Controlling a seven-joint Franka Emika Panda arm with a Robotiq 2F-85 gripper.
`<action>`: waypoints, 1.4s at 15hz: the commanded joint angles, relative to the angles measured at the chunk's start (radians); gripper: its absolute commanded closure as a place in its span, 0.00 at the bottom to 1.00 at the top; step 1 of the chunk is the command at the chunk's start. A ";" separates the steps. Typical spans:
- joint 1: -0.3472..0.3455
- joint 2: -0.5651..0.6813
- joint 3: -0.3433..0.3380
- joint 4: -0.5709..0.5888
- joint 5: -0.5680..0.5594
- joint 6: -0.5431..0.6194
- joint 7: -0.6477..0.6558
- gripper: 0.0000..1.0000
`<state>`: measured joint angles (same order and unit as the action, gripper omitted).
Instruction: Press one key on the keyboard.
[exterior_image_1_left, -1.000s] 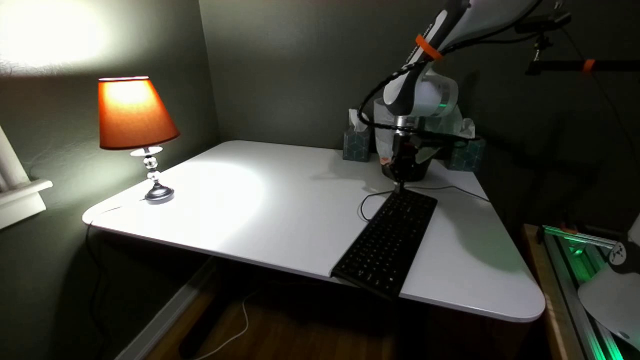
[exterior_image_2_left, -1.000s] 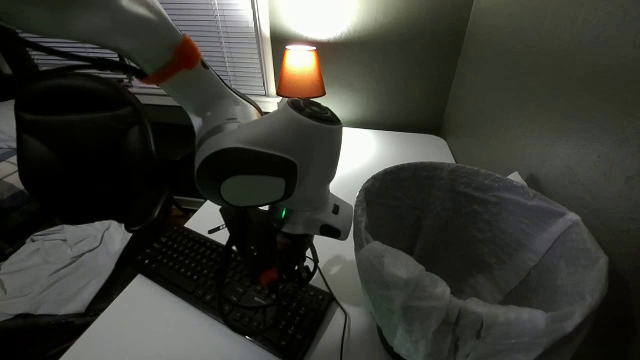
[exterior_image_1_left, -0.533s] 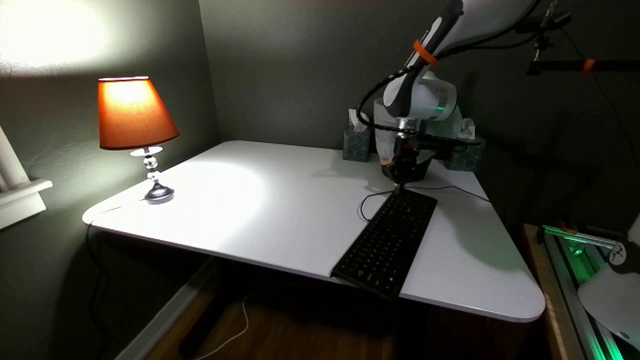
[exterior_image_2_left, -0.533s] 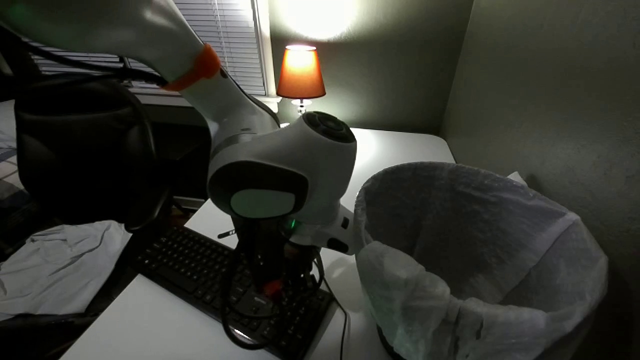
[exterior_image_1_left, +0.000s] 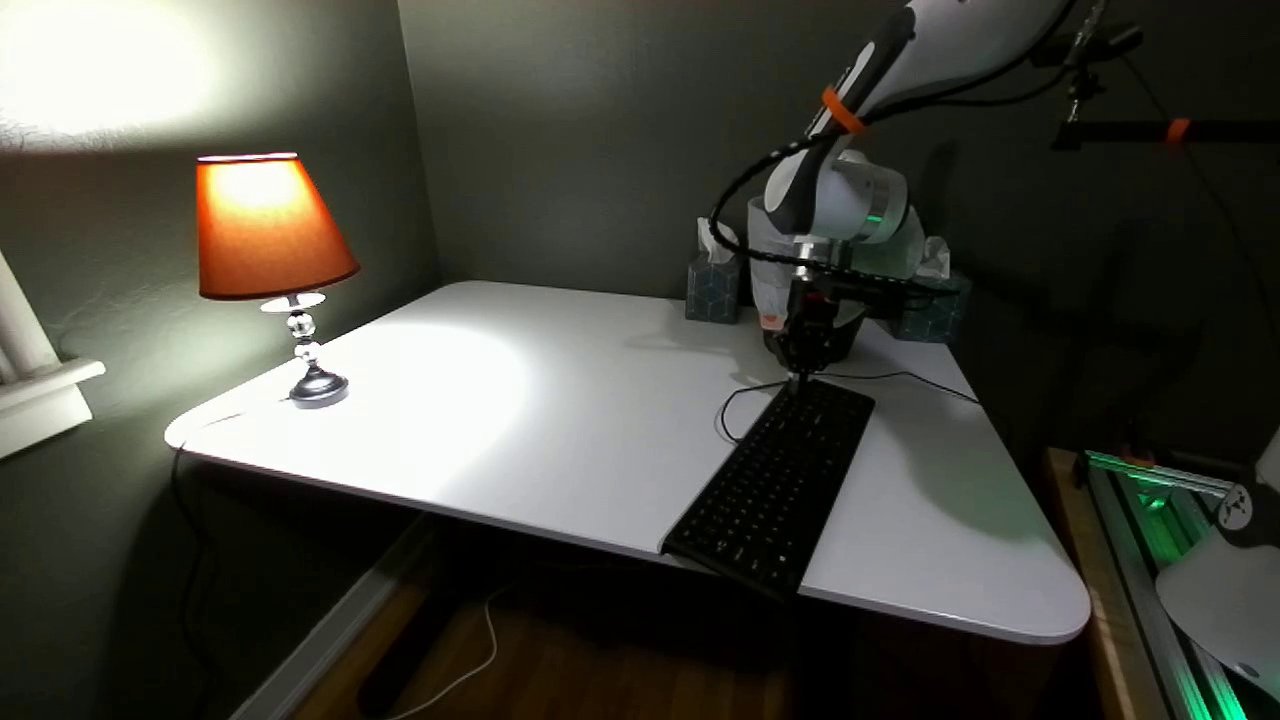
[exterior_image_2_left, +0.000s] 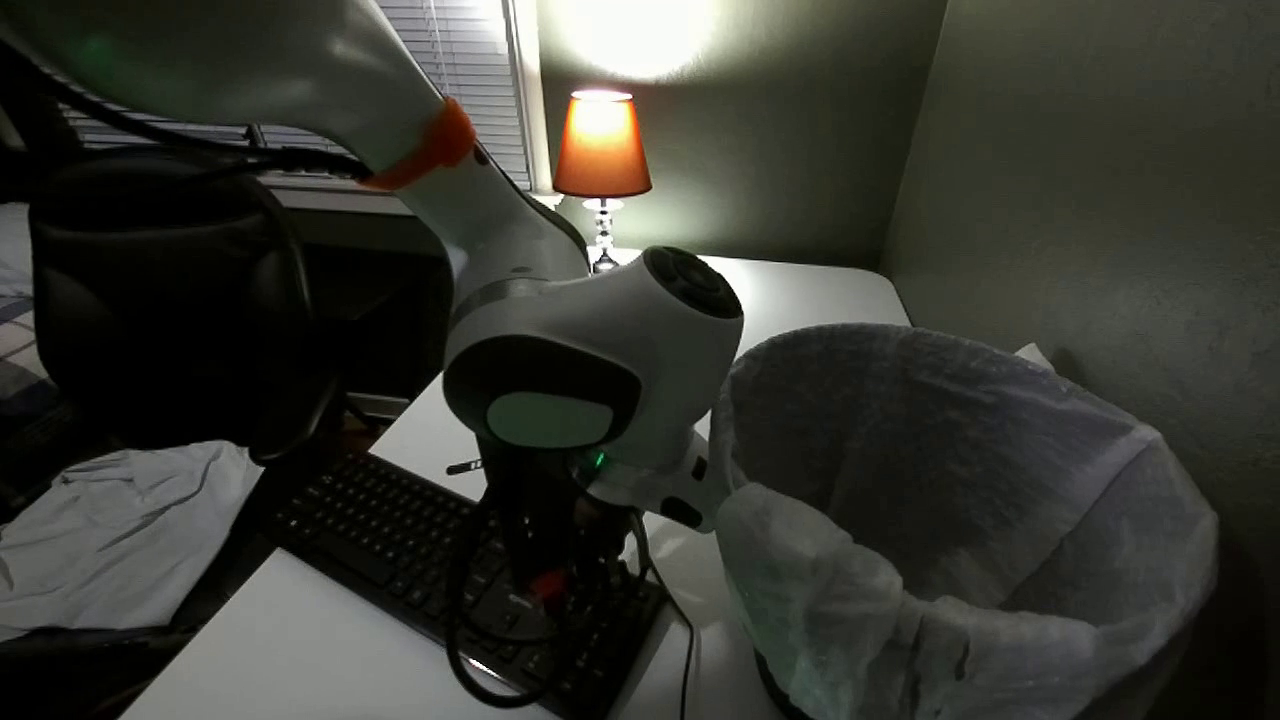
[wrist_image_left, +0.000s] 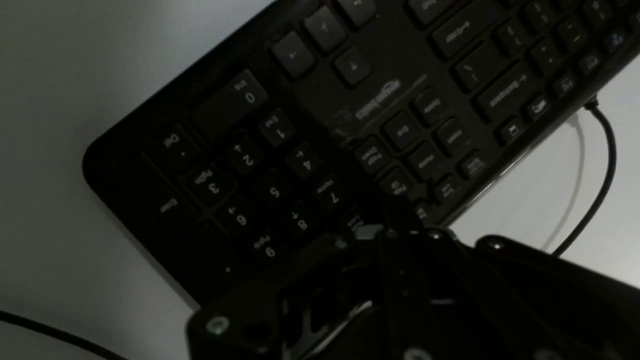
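One arm (exterior_image_2_left: 510, 240), swung toward the bin (exterior_image_2_left: 830, 590) and a little lower since a second ago; keyboard (exterior_image_1_left: 775, 480) unmoved. From where I stand, left to right: one lamp (exterior_image_1_left: 270, 230), lit, orange shade, standing on the desk (exterior_image_1_left: 580, 420). Two tissue boxes (exterior_image_1_left: 712, 290), near the bin. One keyboard, black, laid lengthwise, near end overhanging the desk edge. One gripper (exterior_image_1_left: 797, 382), pointing down at the number-pad end: jaws seemingly drawn together, nothing seen between them; whether it touches the keys (wrist_image_left: 274, 190), cannot tell. Hazards, by my judgement: the blunt tip bearing on two keys if set down off-centre; a slanting push sliding the keyboard farther over the edge; the wrist, close to the bin, catching its liner.
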<state>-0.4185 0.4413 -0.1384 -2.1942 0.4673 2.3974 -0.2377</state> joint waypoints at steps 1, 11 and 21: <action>-0.022 0.024 0.008 0.032 0.038 -0.050 0.006 1.00; -0.005 0.008 -0.004 0.014 0.031 -0.043 0.060 1.00; 0.037 -0.021 -0.027 -0.024 0.001 0.004 0.164 1.00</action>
<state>-0.4097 0.4464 -0.1476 -2.1822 0.4863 2.3712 -0.1178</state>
